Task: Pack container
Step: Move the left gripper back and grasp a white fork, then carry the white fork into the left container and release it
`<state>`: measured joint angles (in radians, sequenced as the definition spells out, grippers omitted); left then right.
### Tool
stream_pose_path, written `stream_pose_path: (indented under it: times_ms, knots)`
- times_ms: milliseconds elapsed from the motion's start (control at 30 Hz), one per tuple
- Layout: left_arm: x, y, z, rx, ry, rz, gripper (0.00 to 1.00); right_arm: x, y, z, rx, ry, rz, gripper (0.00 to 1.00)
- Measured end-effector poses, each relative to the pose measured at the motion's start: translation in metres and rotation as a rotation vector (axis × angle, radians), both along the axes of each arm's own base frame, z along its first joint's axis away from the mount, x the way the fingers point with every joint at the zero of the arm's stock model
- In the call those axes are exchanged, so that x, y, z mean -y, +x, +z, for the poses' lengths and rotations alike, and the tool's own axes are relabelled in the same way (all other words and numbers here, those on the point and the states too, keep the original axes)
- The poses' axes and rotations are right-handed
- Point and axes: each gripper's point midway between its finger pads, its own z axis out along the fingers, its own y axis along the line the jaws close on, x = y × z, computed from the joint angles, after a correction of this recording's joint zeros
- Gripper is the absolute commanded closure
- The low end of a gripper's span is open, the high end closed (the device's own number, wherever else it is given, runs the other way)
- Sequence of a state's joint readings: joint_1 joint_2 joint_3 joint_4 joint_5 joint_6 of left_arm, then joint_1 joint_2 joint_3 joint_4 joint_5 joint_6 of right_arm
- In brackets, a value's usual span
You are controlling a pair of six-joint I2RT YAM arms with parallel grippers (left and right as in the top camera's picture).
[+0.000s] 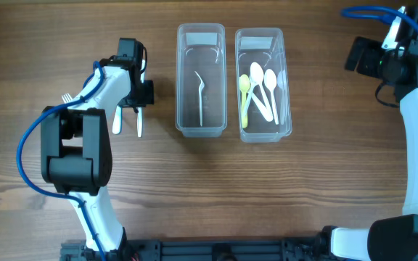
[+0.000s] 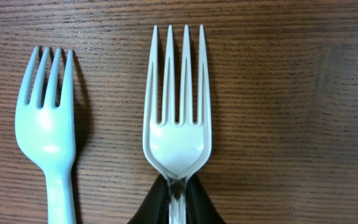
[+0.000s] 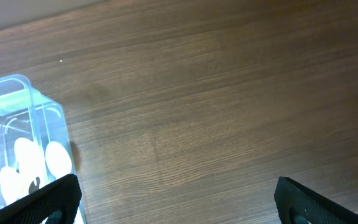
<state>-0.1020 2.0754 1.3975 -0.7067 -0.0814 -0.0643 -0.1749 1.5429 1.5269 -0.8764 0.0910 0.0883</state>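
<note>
My left gripper point(image 2: 177, 194) is shut on the handle of a white plastic fork point(image 2: 178, 106) that lies flat on the wooden table, tines pointing away. A second, paler fork point(image 2: 47, 124) lies parallel to its left. In the overhead view the left gripper point(image 1: 140, 106) is left of two clear containers, with the held fork point(image 1: 139, 123) and the other fork point(image 1: 117, 120) below it. The left container point(image 1: 181, 80) holds one white utensil point(image 1: 201, 93). The right container point(image 1: 287, 80) holds several spoons point(image 1: 261, 83). My right gripper point(image 1: 356, 55) is open and empty at the far right.
The tines of a third fork point(image 1: 67, 96) stick out from under the left arm. In the right wrist view, the spoon container's corner point(image 3: 39, 106) is at the left, next to my open right gripper point(image 3: 179, 205) above bare wood.
</note>
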Motion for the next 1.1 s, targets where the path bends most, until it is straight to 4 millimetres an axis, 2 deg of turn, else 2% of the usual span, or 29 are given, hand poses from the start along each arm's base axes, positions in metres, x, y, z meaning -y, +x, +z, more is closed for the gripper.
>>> stream_pose_path:
  times_ms: [267, 400, 467, 533, 700, 800, 900, 1100]
  knots:
    - [-0.002, -0.007, 0.002, -0.023, -0.003, 0.005, 0.96, 0.000, 0.000, 0.000, 0.000, 0.000, 0.000, 0.00]
    - [-0.004, -0.018, 0.013, -0.027, -0.003, 0.012, 0.96, 0.000, 0.000, 0.000, 0.000, 0.000, 0.000, 0.00]
    - [-0.004, -0.017, 0.032, 0.014, -0.010, 0.023, 0.96, 0.000, 0.000, 0.000, 0.000, 0.000, 0.000, 0.00]
    - [-0.002, -0.012, 0.065, 0.096, -0.030, 0.031, 0.96, 0.000, 0.000, 0.000, 0.000, 0.000, 0.000, 0.00]
    - [0.011, -0.013, 0.170, 0.354, -0.143, 0.041, 0.96, 0.000, 0.000, 0.000, 0.000, 0.000, 0.000, 0.00]
    - [0.029, -0.023, 0.210, 0.447, -0.222, 0.012, 0.96, 0.000, 0.000, 0.000, 0.000, 0.000, 0.000, 0.00]
    - [0.058, -0.032, 0.228, 0.481, -0.281, -0.055, 0.96, 0.000, 0.000, 0.000, 0.000, 0.000, 0.000, 0.00]
    - [0.122, -0.040, 0.233, 0.488, -0.370, -0.186, 0.95, 0.000, 0.000, 0.000, 0.000, 0.000, 0.000, 0.00]
